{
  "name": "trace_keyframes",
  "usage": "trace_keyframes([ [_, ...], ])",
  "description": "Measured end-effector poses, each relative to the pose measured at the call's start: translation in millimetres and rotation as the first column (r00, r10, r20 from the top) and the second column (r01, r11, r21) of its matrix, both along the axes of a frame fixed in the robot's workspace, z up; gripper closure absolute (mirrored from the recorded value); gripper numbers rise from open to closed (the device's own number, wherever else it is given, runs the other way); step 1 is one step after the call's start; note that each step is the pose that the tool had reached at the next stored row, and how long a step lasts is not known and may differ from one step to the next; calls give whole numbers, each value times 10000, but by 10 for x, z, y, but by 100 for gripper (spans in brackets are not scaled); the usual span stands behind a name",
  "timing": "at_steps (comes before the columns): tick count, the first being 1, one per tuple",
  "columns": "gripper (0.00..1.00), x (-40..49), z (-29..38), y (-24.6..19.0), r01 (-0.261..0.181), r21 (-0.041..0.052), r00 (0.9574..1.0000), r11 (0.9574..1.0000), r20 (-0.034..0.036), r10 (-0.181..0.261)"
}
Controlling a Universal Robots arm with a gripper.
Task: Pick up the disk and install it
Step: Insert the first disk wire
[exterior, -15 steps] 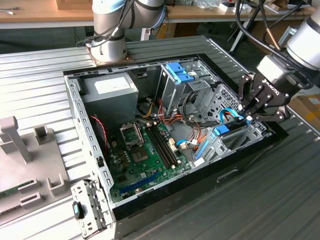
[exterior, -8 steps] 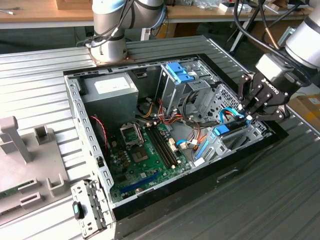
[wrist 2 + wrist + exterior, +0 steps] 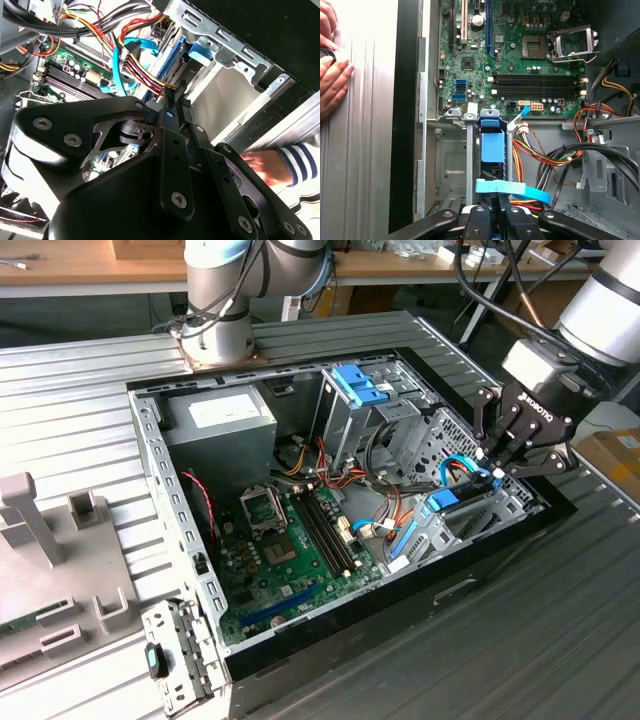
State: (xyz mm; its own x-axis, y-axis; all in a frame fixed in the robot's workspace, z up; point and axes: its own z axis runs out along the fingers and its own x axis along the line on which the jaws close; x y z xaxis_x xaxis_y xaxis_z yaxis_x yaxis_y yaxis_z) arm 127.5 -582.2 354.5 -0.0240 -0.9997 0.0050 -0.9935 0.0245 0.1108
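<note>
Close to the case's near edge, the black gripper [image 3: 497, 468] is closed on the top edge of the disk [image 3: 443, 499], which stands on edge in its blue frame inside a slot of the metal drive bay [image 3: 490, 508]. In the first wrist view the disk [image 3: 492, 145] sits between the bay's grey rails, a flat blue cable [image 3: 512, 190] lying across it. Beyond lies the green motherboard [image 3: 290, 550], then the grey power supply [image 3: 222, 420]. A person's hand [image 3: 330, 75] rests on the ribbed tabletop [image 3: 360, 150]
</note>
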Motion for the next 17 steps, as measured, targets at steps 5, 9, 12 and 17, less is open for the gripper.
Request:
trace_keyframes([
  [5,83,4,-5,13,345,-2,9994,9994,0,-345],
  [9,83,76,-14,51,349,-35,9994,9994,-82,-349],
  [12,83,103,-28,53,349,-60,9993,9994,-112,-349],
  [17,83,102,-49,54,350,-60,9993,9994,-114,-350],
])
